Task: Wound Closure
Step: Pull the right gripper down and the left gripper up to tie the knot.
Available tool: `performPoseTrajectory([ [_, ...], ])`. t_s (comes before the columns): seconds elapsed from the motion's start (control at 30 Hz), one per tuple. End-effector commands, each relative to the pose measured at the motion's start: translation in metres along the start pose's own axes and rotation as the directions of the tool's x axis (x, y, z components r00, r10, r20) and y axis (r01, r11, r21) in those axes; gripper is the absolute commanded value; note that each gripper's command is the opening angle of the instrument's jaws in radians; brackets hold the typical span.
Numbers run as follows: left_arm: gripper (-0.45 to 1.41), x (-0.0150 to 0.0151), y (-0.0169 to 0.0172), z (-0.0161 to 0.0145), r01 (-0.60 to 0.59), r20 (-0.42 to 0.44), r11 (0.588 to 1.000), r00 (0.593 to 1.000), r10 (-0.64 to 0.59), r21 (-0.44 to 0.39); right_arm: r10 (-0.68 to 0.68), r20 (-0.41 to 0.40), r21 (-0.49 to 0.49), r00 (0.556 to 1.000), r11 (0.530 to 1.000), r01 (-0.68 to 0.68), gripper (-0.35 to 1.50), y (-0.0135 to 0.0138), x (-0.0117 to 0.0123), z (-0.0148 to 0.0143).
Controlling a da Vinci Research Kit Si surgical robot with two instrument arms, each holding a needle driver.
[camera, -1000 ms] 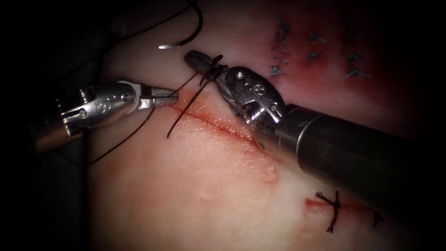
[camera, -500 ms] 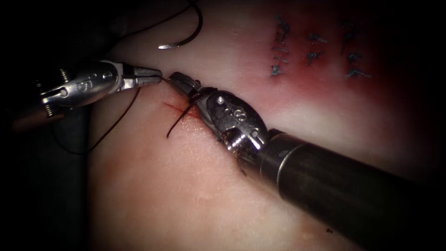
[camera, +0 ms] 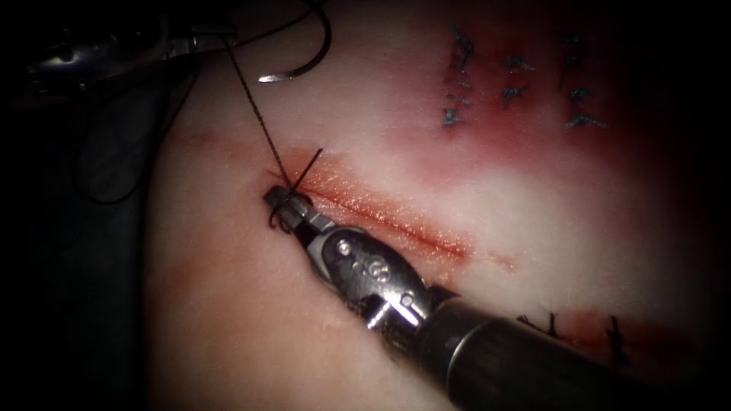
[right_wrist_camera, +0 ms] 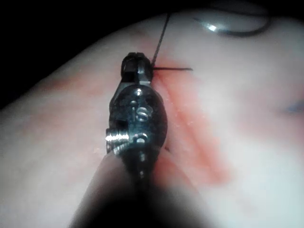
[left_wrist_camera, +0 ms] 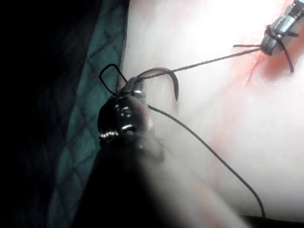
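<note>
Steel-grey and nearest to us, the right arm's wristed needle driver [camera: 280, 199] is sitting at the left end of the long red cut [camera: 381, 217] in the pale, moist pork-belly tissue [camera: 251, 335]. Its jaws are clamped narrow on the dark braided thread [camera: 255, 114], with turns of that thread wound around the tips, as we are also seeing in the right wrist view [right_wrist_camera: 137, 64]. A short free tail of thread [camera: 308, 164] is sticking up just beside the tips.

From there the thread is running taut, up and to the left, to the left arm's silvery needle driver [camera: 217, 30] at the dark edge of the scene; a second ago that tool was lying lower, close beside the cut. In the left wrist view [left_wrist_camera: 135, 85] its jaws are closing on the thread.

Farther off, the thin curved steel needle [camera: 304, 65] is lying loose on the tissue, held by neither tool and not in the tissue, beyond the cut's line.

We are judging the thread to be light, limp and slippery, best gripped close to the knot; the needle is stiff and is best gripped along its body, away from the point.
</note>
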Motion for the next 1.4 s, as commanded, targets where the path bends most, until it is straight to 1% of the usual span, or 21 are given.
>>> performPoseTrajectory([
  [0.03, -0.35, 0.0003, -0.0011, 0.0009, -0.007, 0.000, 1.000, 1.000, 0.007, 0.003, -0.009, 0.004, -0.004, 1.000, 1.000, 0.009, -0.35, -0.0008, -0.0003, -0.0002],
  [0.13, -0.35, 0.0009, -0.0021, 0.0015, -0.022, 0.007, 1.000, 1.000, 0.022, 0.007, -0.018, 0.006, -0.016, 1.000, 1.000, 0.018, -0.35, -0.0014, -0.0002, -0.0008],
  [0.23, -0.35, 0.0015, -0.0029, 0.0024, -0.035, 0.014, 0.999, 0.999, 0.035, 0.020, -0.019, 0.006, -0.027, 1.000, 0.999, 0.019, -0.35, -0.0019, 0.0000, -0.0008],
  [0.47, -0.35, 0.0034, -0.0054, 0.0052, -0.079, -0.039, 0.996, 0.996, 0.081, 0.035, -0.048, 0.011, -0.044, 0.999, 0.998, 0.049, -0.35, -0.0024, 0.0000, 0.0002],
  [0.57, -0.35, 0.0043, -0.0067, 0.0067, -0.084, -0.056, 0.995, 0.995, 0.087, 0.055, -0.072, 0.014, -0.041, 0.997, 0.997, 0.073, -0.35, -0.0030, -0.0004, -0.0001],
  [0.67, -0.35, 0.0049, -0.0081, 0.0079, -0.100, -0.062, 0.991, 0.992, 0.105, 0.088, -0.090, 0.037, -0.061, 0.995, 0.994, 0.092, -0.35, -0.0037, -0.0011, -0.0006],
  [0.83, -0.35, 0.0055, -0.0091, 0.0095, -0.098, -0.058, 0.987, 0.993, 0.106, 0.124, -0.109, 0.128, -0.171, 0.986, 0.977, 0.130, -0.35, -0.0050, -0.0019, -0.0006],
  [0.9, -0.35, 0.0055, -0.0093, 0.0099, -0.102, -0.054, 0.986, 0.993, 0.110, 0.130, -0.110, 0.156, -0.204, 0.982, 0.969, 0.141, -0.35, -0.0056, -0.0020, -0.0002],
  [0.93, -0.35, 0.0055, -0.0094, 0.0101, -0.102, -0.055, 0.986, 0.992, 0.110, 0.132, -0.110, 0.159, -0.203, 0.981, 0.969, 0.142, -0.35, -0.0059, -0.0020, -0.0001],
  [1.13, -0.35, 0.0052, -0.0102, 0.0102, -0.106, -0.065, 0.983, 0.991, 0.117, 0.153, -0.109, 0.147, -0.190, 0.983, 0.972, 0.137, -0.35, -0.0066, -0.0013, 0.0007],
  [1.4, -0.35, 0.0051, -0.0122, 0.0103, -0.129, -0.112, 0.960, 0.981, 0.161, 0.248, -0.121, 0.143, -0.181, 0.982, 0.973, 0.146, -0.35, -0.0066, -0.0012, 0.0008],
])
